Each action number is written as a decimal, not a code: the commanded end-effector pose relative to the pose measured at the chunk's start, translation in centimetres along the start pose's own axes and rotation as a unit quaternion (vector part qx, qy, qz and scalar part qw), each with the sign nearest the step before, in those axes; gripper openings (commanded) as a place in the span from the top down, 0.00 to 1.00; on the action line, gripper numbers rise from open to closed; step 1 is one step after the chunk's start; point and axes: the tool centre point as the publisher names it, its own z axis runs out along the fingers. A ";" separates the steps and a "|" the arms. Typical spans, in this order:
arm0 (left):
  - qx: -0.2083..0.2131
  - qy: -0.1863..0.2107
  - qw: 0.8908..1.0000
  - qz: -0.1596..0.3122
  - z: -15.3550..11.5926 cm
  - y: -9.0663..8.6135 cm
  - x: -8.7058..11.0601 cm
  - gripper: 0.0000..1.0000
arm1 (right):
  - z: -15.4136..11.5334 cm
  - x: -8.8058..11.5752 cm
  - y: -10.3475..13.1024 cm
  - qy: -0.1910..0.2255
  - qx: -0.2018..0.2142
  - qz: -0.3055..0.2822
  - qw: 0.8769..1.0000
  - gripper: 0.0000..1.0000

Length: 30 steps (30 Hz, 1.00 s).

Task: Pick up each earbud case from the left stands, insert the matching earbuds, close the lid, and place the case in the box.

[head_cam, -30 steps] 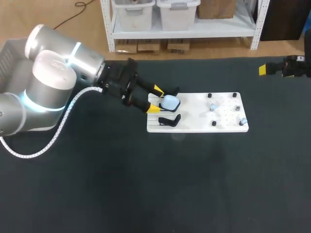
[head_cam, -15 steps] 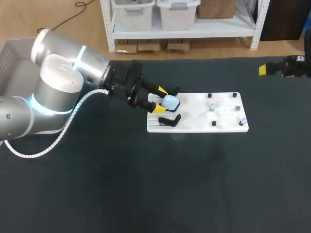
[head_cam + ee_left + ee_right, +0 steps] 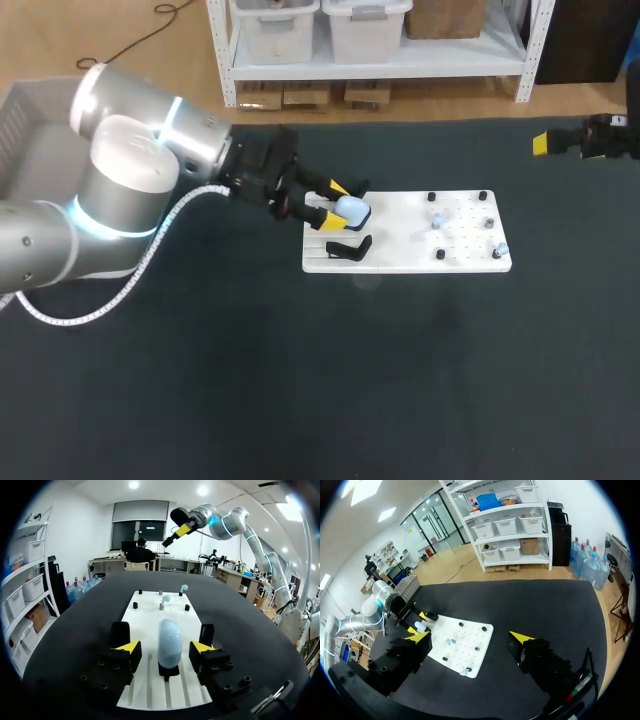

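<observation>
Left wrist view: pale blue earbud case [image 3: 169, 640] upright inside parted left pincer [image 3: 166, 648]

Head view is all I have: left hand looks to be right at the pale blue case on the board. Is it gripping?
Observer: No. The left wrist view shows the left hand open, with the earbud case inside it untouched and a gap on each side.
Operator: Case seated straight?
Observer: Yes, it stands upright on its black stand, about centred in the hand.
Operator: Right hand? I only get one yellow tip at the edge.
Observer: The right wrist view shows the right hand open and empty, well away from the white board.
</observation>
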 end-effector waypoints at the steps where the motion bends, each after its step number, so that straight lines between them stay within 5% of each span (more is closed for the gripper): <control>1: -0.004 -0.001 1.000 0.001 0.3 -0.1 0.1 0.38 | 0.0 0.0 0.0 0.000 0.000 0.000 1.000 0.00; 13: -0.010 -0.001 1.000 0.002 0.5 -0.2 0.1 0.54 | 0.0 0.0 0.0 0.000 0.000 0.000 1.000 0.00; 30: -0.016 -0.004 1.000 0.002 0.2 -0.4 0.4 0.55 | 0.0 0.0 0.0 0.000 0.000 0.000 1.000 0.00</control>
